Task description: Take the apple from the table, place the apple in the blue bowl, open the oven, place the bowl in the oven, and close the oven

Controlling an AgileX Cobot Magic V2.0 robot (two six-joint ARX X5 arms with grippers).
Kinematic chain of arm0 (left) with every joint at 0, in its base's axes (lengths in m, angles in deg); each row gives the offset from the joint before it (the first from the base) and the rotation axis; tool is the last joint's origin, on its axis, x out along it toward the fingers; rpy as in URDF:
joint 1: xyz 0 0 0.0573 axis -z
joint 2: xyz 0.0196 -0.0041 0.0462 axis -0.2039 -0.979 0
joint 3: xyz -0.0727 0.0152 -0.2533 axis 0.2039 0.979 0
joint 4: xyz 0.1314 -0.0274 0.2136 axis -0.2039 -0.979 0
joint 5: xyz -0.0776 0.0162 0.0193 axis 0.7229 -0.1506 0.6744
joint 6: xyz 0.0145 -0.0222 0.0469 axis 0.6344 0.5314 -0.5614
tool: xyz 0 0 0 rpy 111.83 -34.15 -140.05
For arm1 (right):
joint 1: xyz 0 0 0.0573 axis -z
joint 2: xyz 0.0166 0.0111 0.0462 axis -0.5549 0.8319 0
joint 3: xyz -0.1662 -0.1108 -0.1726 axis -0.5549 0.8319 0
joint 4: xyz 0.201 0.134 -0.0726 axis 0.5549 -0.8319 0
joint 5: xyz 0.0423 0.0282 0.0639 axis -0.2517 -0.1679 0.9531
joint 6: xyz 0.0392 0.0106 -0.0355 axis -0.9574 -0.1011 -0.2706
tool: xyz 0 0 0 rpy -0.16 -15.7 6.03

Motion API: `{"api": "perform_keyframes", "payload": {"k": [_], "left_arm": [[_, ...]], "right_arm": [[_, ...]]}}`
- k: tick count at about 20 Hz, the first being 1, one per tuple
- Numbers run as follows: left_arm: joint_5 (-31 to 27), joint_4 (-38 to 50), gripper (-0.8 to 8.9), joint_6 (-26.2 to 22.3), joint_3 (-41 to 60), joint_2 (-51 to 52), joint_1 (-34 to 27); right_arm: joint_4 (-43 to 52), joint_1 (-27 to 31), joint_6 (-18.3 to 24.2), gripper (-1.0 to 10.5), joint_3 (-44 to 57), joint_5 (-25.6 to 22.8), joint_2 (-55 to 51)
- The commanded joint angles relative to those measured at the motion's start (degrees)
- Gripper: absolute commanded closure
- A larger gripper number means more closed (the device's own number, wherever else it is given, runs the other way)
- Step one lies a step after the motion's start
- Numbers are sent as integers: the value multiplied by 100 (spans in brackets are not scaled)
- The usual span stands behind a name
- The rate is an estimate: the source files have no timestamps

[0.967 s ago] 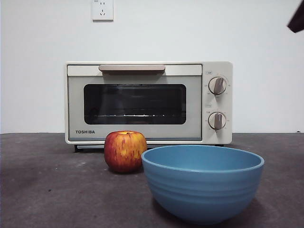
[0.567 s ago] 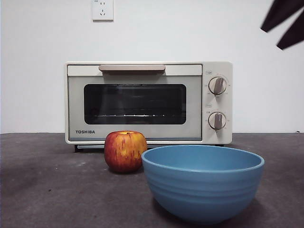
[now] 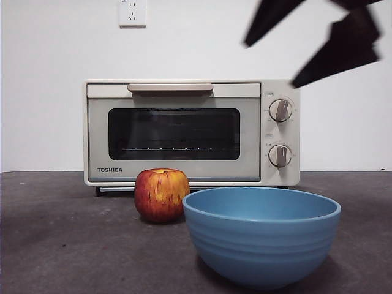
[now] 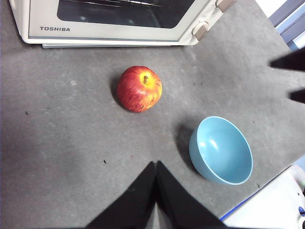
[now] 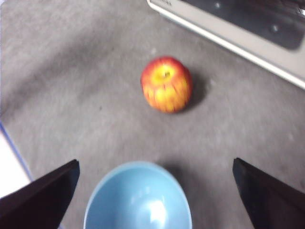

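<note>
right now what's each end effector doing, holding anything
Left end effector: shut, holding nothing.
Right end effector: open, empty, above the matte blue bowl.

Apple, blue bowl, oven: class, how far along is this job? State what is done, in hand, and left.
Done: nothing. The apple sits on the table, the blue bowl is empty, the oven shut. In hand: the right gripper, jaws wide, hangs high above the bowl; the left gripper waits shut. Left: every step.

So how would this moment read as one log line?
right gripper: jaws open, high above bowl | left gripper: shut, waiting | apple: on table | oven: closed
</note>
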Motion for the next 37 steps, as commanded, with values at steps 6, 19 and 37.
{"api": "perform_keyframes", "payload": {"k": [6, 19, 37], "left_arm": [[31, 31, 806, -68, -105, -28, 20], [31, 7, 806, -63, -105, -28, 20], [31, -107, 806, -70, -105, -26, 20]], "right_arm": [[201, -614, -164, 433, -1784, -334, 2474], [293, -896, -232, 433, -3042, -981, 4754], [-79, -979, -608, 645, -3248, -986, 5289]]}}
